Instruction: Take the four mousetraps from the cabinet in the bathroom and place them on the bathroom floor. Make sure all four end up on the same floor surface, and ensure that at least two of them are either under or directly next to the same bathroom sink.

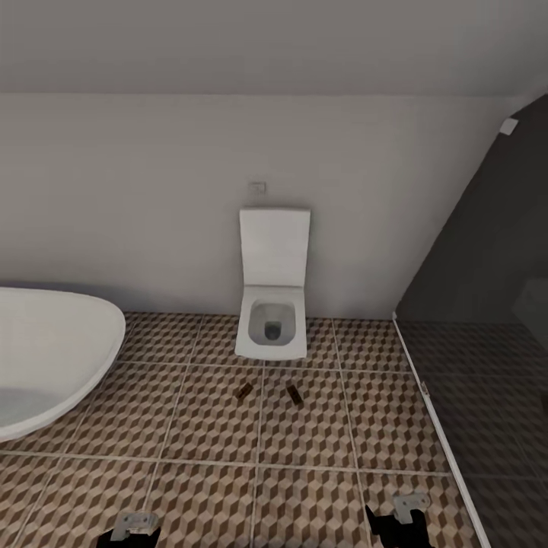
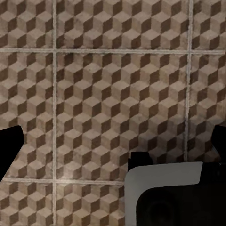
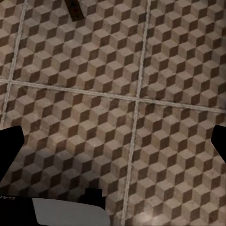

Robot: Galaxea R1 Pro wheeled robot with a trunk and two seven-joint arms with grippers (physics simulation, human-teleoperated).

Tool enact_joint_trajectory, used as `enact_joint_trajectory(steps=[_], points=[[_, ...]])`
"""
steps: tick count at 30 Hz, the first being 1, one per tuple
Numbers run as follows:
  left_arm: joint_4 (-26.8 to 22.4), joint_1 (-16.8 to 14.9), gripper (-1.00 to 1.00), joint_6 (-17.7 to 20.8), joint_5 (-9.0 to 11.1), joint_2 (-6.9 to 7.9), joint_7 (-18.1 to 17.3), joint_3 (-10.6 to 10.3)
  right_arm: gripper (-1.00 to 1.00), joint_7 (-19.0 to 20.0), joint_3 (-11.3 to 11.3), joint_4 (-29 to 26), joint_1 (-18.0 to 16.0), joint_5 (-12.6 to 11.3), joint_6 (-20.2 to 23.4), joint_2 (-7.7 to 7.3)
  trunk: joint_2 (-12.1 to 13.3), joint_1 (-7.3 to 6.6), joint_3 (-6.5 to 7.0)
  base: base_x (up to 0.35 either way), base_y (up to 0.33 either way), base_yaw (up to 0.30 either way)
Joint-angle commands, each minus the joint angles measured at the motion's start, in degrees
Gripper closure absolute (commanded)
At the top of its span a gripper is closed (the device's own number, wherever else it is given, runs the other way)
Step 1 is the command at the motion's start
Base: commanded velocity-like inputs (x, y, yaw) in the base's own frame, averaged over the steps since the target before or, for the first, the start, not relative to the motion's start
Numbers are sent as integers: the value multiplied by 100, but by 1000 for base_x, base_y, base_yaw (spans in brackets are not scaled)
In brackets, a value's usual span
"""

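- Lying on the bathroom floor (image 1: pixel 304 426) were two mousetraps: one (image 1: pixel 243 391) and another (image 1: pixel 293 393), near each other but apart, just in front of the white toilet (image 1: pixel 272 304).
- Each was a tiny, flat brown board; any wire parts were too small to make out in the head view. A dark slim piece (image 3: pixel 74 9) at the edge of the right wrist view was probably one of them, though that could not be confirmed.
- Judging by their size, the traps would be very light and stiff, easy to nudge or slide across smooth tile, and hard to pinch because they sat so low. The long edges of the board looked the safest place to take hold, keeping clear of the wire parts, which might snag or spring.
- No sink appeared near the two traps, so whether they met the sink condition could not be judged here; the other traps and the cabinet were not to be found in these pictures.
- The left gripper (image 1: pixel 131 527) and the right gripper (image 1: pixel 403 511) hung low over bare tiles. In both wrist views the dark fingers (image 2: pixel 10 141) (image 3: pixel 9 141) stood wide apart with nothing between them, so both were spread and empty.
- A white bathtub (image 1: pixel 53 358) curved in at the left, and a dark glass panel (image 1: pixel 487 320) rose at the right against the pale wall (image 1: pixel 152 190).
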Motion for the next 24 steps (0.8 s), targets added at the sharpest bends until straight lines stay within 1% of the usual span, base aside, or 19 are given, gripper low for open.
enact_joint_trajectory(steps=[1, 3, 7, 8, 11, 16, 24], points=[[-14, -5, -100, -39, 146, -2, -34, -32, -100, 28, -53, 11, -4, 41, -22, 9, -9, 3, -4, 0, 0, 0], [-25, -4, -100, -62, 219, -5, 33, -17, -100, 21, -59, 18, -3, 41, -24, 11, -9, 3, 4, 0, 0, 0], [-14, -4, -100, -74, 245, -10, 248, -7, -100, 19, -58, 23, -3, 37, -25, 14, -9, 3, 18, 0, 0, 0], [-9, -3, -100, -77, 255, -11, 376, -4, -100, 18, -57, 24, -2, 38, -25, 16, -9, 3, 21, 0, 0, 0], [-4, -3, -100, -81, 267, -18, 575, -1, -100, 18, -56, 24, -2, 41, -25, 18, -9, 3, 30, 0, 0, 0], [-2, -3, -100, -82, 272, -21, 669, 0, -100, 18, -56, 26, -1, 43, -25, 17, -9, 3, 47, 0, 0, 0], [6, -3, -100, -82, 272, -22, 683, 1, -100, 18, -56, 26, 0, 39, -25, 17, -9, 3, 79, 0, 0, 0]])
